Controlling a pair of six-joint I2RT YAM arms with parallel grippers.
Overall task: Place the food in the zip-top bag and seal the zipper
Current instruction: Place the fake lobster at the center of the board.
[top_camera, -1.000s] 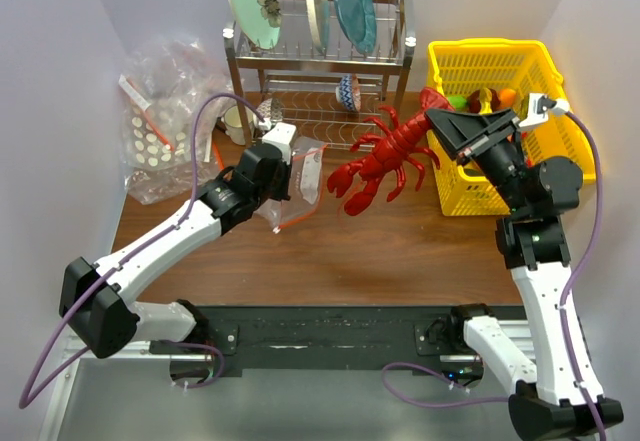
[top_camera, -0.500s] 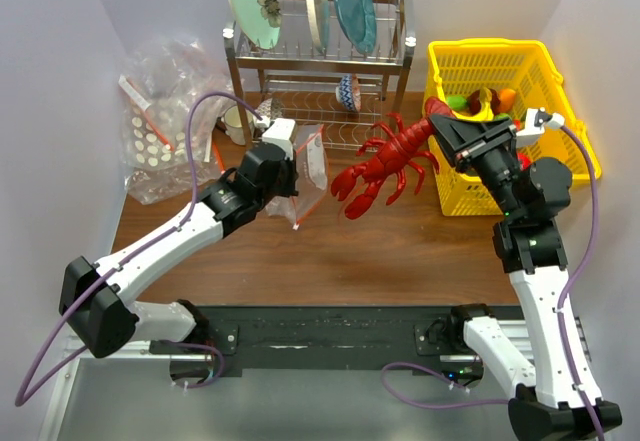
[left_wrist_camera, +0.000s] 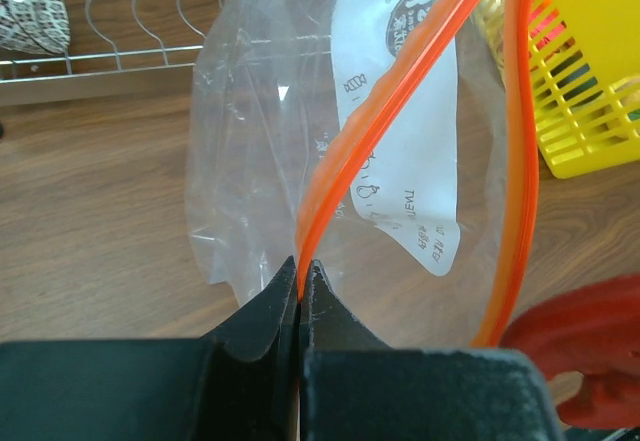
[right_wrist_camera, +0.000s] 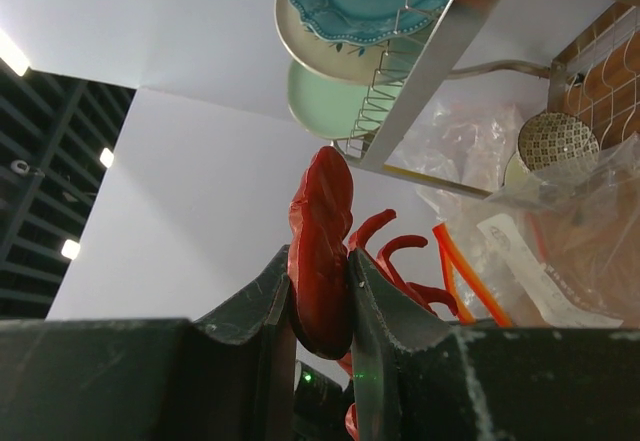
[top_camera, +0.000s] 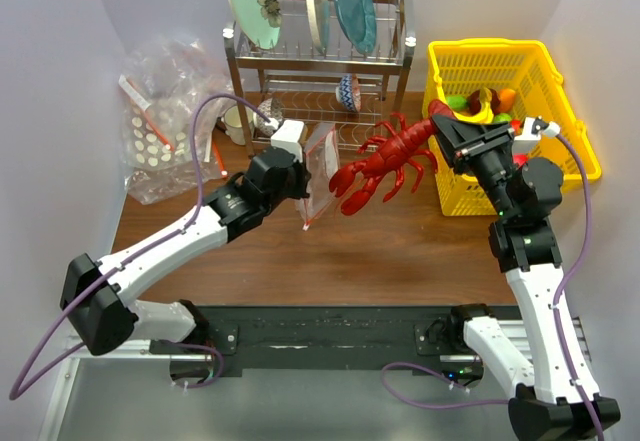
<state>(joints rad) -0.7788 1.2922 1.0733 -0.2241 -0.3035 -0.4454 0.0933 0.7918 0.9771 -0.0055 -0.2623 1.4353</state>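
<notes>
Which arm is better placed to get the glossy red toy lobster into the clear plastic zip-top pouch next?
Right: the right gripper is shut on the lobster, claws beside the pouch; the left gripper only pinches the pouch's orange rim.

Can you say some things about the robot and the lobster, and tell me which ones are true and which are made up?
1. The right gripper holds the red lobster. True.
2. The lobster is inside the bag. False: it is outside the bag, held in the air next to it.
3. The left gripper pinches the bag's orange edge. True.
4. The yellow basket has nothing in it. False: toy fruit sits inside.
5. The plates lie flat on the table. False: they stand on edge in the rack.
</notes>
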